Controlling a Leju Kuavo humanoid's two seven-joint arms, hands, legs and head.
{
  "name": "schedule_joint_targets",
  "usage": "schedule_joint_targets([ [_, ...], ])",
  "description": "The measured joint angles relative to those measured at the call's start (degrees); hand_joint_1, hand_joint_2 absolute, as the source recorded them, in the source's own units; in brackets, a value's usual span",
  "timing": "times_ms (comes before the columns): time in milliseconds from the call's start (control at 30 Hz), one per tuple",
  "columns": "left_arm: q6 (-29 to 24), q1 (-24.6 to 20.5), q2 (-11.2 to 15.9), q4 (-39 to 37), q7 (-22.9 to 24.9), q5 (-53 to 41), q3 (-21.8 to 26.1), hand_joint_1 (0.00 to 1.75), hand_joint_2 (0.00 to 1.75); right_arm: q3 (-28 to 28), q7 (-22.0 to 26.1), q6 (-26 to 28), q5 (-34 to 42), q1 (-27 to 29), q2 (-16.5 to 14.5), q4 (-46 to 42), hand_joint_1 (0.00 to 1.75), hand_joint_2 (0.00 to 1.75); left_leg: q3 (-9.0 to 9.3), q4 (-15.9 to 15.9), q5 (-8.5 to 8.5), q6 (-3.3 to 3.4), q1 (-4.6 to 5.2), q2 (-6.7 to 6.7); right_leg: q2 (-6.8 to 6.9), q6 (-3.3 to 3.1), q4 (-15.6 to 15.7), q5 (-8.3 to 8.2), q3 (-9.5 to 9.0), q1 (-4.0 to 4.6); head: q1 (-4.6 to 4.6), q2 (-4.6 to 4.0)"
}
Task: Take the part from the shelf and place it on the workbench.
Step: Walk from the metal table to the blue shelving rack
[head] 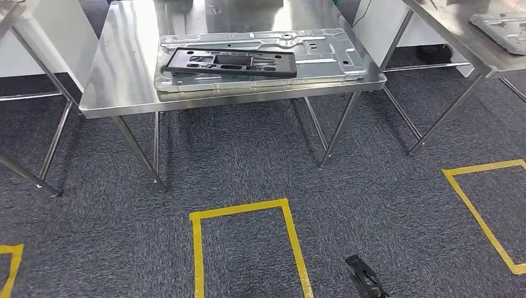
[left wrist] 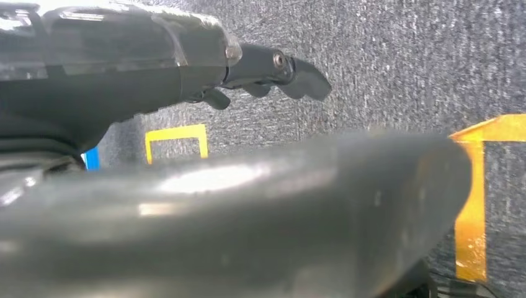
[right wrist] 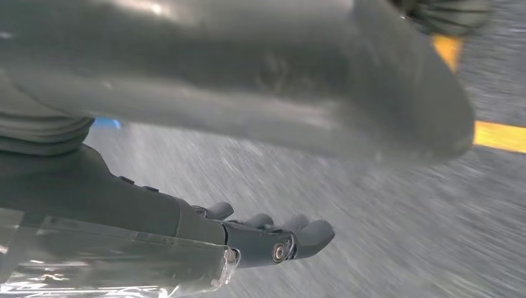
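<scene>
From my head camera I look down on dark grey carpet [head: 372, 186] and a stainless steel workbench [head: 118, 74], which I use as my landmark. The workbench stands ahead of me on thin, slanted metal legs, and its shiny top reflects the room lights.

A large silver sheet-metal panel [head: 329, 53] lies flat on the workbench, covering much of the near half of the top. The black part [head: 229, 63], a flat rectangular frame with cut-out slots, rests on top of that panel, toward its left and front side, slightly skewed.

To the right of the workbench, part of a second steel table [head: 459, 31] comes into the picture, with another silver panel [head: 502, 25] lying on it.

On the carpet in front of the workbench, between it and me, yellow tape [head: 197, 254] outlines a rectangle. Another yellow tape outline [head: 477, 211] lies further right, in front of the second table.

My left hand [left wrist: 267, 71] hangs over the carpet, well apart from the workbench. Its dark fingers [left wrist: 307, 77] are extended with only a slight curl, and it holds nothing.

My right hand [right wrist: 260, 239] also hangs over the carpet. Its fingers [right wrist: 313, 236] are likewise stretched out with nothing between them.
</scene>
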State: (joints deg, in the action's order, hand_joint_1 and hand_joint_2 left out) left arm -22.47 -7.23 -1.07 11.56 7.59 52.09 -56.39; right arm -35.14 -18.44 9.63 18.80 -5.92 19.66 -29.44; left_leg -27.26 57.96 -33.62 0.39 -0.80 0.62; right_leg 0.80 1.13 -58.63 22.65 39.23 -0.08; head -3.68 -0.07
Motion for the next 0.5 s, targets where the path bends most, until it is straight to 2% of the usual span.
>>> schedule_joint_targets([
  [33,0.0,0.0,0.1,0.0,0.2,0.0,0.0,0.00,0.00,0.6,0.3,-0.1,0.0,0.4,-1.4,1.8,0.00,0.00,-0.74,-0.1,0.81,0.49,-0.12,-0.25,-0.29,0.33,-1.1,1.90,0.45,-0.10,-0.13,0.00],
  [67,0.0,-0.1,0.2,0.0,0.4,0.0,-0.1,0.00,0.00,1.1,0.8,-0.2,0.0,0.8,-2.6,3.3,0.00,0.00,-1.57,-0.1,1.61,0.79,-0.19,-0.42,-0.48,0.66,-3.2,4.95,0.93,-0.24,-0.31,0.00],
  [100,0.0,-0.1,0.3,0.0,0.5,0.0,-0.1,0.00,0.00,1.6,1.3,-0.2,0.0,0.9,-3.7,4.6,0.00,0.00,-2.45,-0.1,2.41,0.93,-0.17,-0.53,-0.53,0.97,-6.3,8.48,1.26,-0.36,-0.68,0.00],
  [133,0.0,-0.1,0.4,0.0,0.6,-0.1,-0.2,0.00,0.00,2.1,1.7,-0.2,0.0,1.0,-4.7,5.7,0.00,0.00,-3.39,0.0,3.16,0.98,-0.15,-0.68,-0.54,1.19,-9.9,11.20,1.42,-0.48,-0.92,0.00],
  [167,0.0,-0.1,0.5,0.0,0.6,-0.1,-0.3,0.00,0.00,2.5,2.0,-0.2,0.0,1.0,-5.6,6.7,0.00,0.00,-4.38,0.0,3.92,0.93,-0.14,-0.86,-0.54,1.34,-13.1,12.44,1.32,-0.59,-1.10,0.00],
  [200,0.0,-0.1,0.6,0.0,0.6,-0.1,-0.4,0.00,0.00,2.8,2.1,-0.2,0.0,0.9,-6.4,7.5,0.00,0.00,-5.42,0.1,4.70,0.85,-0.13,-1.05,-0.54,1.40,-15.2,12.07,0.72,-0.68,-1.26,0.00],
  [233,0.0,-0.1,0.7,0.0,0.7,-0.1,-0.5,0.00,0.00,3.1,2.2,-0.2,0.0,0.9,-7.0,8.2,0.00,0.00,-6.45,0.1,5.47,0.72,-0.13,-1.22,-0.54,1.38,-15.7,10.58,-0.53,-0.77,-1.40,0.00],
  [267,0.0,-0.1,0.8,0.0,0.7,-0.1,-0.5,0.00,0.00,3.4,2.2,-0.2,0.0,0.9,-7.5,8.9,0.00,0.00,-7.42,0.1,6.24,0.54,-0.13,-1.35,-0.54,1.26,-14.2,8.86,-2.71,-0.85,-1.58,0.00],
  [300,0.0,-0.1,0.9,0.0,0.7,-0.1,-0.5,0.00,0.00,3.6,2.2,-0.2,0.0,0.8,-7.9,9.4,0.00,0.00,-8.14,0.2,6.97,0.30,-0.13,-1.45,-0.55,1.05,-10.8,8.03,-5.94,-0.89,-1.79,0.00],
  [333,0.0,-0.2,0.9,0.0,0.7,-0.1,-0.5,0.00,0.00,3.9,2.3,-0.2,0.0,0.7,-8.2,9.8,0.00,0.00,-8.64,0.2,7.58,-0.01,-0.09,-1.55,-0.57,0.74,-5.8,8.23,-10.01,-0.81,-2.09,0.00],
  [367,0.0,-0.3,1.0,0.0,0.7,-0.1,-0.5,0.00,0.00,4.2,2.3,-0.2,0.0,0.4,-8.4,10.2,0.00,0.00,-9.02,0.2,8.23,-0.36,-0.08,-1.71,-0.62,0.39,-0.9,9.23,-13.54,-0.71,-2.29,0.00],
  [400,0.0,-0.4,1.0,0.0,0.7,-0.1,-0.6,0.00,0.00,4.4,2.4,-0.2,0.0,0.2,-8.6,10.6,0.00,0.44,-9.32,0.1,8.97,-0.75,-0.12,-1.93,-0.73,0.06,2.8,10.20,-15.88,-0.52,-2.34,0.00],
  [433,0.0,-0.4,1.1,0.0,0.8,-0.1,-0.6,0.00,0.00,4.7,2.7,-0.2,-0.1,0.0,-8.9,11.1,0.00,0.87,-9.62,-0.1,9.78,-1.18,-0.20,-2.14,-0.84,-0.27,5.0,10.55,-16.87,-0.27,-2.32,0.00],
  [467,0.0,-0.5,1.1,0.0,0.8,-0.2,-0.6,0.00,0.00,4.9,3.2,-0.3,-0.1,0.0,-9.1,11.6,0.00,1.31,-9.95,-0.4,10.51,-1.59,-0.31,-2.24,-0.88,-0.62,5.5,10.32,-16.45,-0.16,-2.17,0.00],
  [500,0.0,-0.4,1.2,0.0,0.9,-0.2,-0.8,0.00,0.00,5.1,3.9,-0.4,-0.2,0.1,-9.5,12.1,0.00,1.75,-10.31,-0.4,10.34,-1.93,-0.46,-2.02,-0.76,-0.98,5.5,9.59,-15.74,-0.07,-2.00,0.00],
])
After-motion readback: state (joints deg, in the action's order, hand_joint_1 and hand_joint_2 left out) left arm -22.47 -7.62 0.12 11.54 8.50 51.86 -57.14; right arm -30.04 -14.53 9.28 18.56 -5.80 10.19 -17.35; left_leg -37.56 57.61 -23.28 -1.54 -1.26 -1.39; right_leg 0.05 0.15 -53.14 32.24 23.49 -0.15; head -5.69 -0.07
